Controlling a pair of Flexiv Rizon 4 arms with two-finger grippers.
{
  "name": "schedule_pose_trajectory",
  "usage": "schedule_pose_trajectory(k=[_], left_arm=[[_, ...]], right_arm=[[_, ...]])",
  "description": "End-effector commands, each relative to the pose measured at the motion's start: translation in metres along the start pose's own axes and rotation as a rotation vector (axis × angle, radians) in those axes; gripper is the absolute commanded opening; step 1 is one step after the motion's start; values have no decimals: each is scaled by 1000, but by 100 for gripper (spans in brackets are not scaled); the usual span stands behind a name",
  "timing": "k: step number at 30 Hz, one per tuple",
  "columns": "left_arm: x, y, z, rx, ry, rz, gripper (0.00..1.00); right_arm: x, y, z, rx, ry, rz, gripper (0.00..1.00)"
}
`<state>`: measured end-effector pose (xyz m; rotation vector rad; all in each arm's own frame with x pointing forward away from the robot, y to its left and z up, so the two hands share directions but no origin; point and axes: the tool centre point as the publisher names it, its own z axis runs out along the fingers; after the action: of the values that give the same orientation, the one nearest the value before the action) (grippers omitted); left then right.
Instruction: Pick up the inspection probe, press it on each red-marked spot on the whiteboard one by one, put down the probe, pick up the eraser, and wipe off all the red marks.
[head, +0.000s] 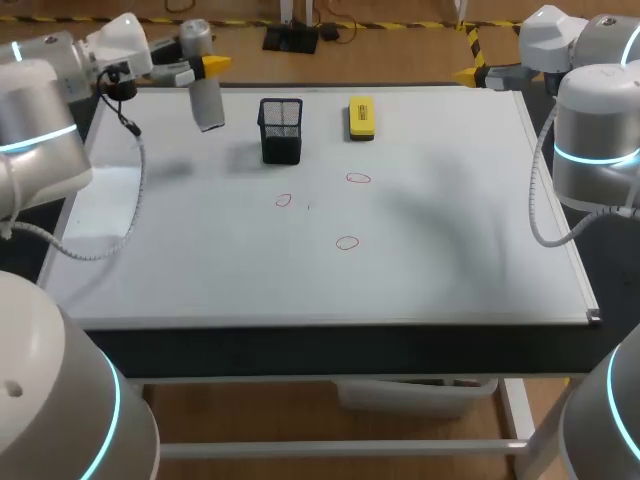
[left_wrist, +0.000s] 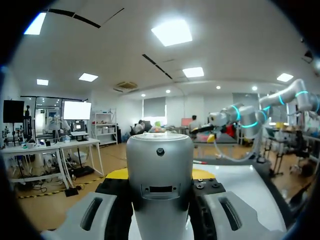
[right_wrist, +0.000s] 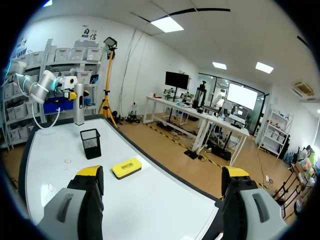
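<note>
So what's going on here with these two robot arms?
The left end effector holds a grey inspection probe above the far left corner of the whiteboard. Three red marks are not yet wiped. The yellow eraser lies beside a black mesh cup. The right end effector is open and empty at the far right.
</note>
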<state>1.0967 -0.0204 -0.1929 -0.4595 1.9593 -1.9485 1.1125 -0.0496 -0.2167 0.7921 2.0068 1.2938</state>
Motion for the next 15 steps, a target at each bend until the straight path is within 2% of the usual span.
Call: schedule_pose_trajectory(k=[1,15], left_arm=[[5,3,-13,3,-79,2,0],[-5,17,-44,-22,-135,-12,0]], right_arm=[[0,0,0,2,1,0,100],[0,0,0,2,1,0,100]])
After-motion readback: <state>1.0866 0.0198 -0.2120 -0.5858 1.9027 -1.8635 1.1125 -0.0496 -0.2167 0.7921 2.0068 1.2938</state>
